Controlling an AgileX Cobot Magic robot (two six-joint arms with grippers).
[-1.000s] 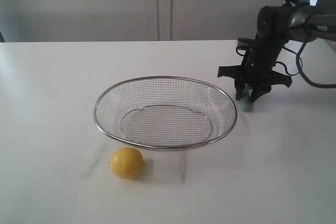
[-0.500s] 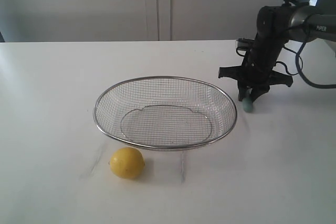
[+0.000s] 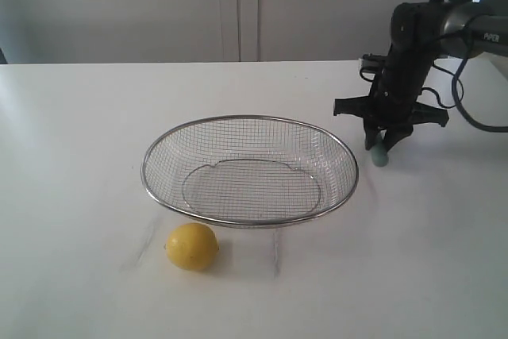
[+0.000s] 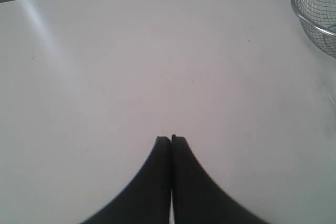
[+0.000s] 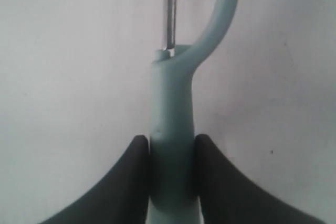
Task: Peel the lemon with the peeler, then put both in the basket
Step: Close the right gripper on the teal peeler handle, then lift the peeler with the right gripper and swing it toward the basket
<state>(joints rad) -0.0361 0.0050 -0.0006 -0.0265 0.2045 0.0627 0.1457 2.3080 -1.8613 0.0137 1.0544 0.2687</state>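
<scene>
Right gripper [image 5: 170, 145] clamped on peeler [image 5: 172, 108] handle, just right of basket [image 3: 246, 223], peeler tip near counter [image 3: 71, 156]; left gripper [image 4: 171, 139] pressed closed, holding nothing, over counter; lemon [image 3: 191, 246] on counter near basket's front rim.

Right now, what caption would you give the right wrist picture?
Right gripper pinching the teal peeler by its handle.

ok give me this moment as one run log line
right gripper: shut on peeler, right of basket | left gripper: shut, empty, above table | lemon: on table, outside basket, unpeeled
</scene>
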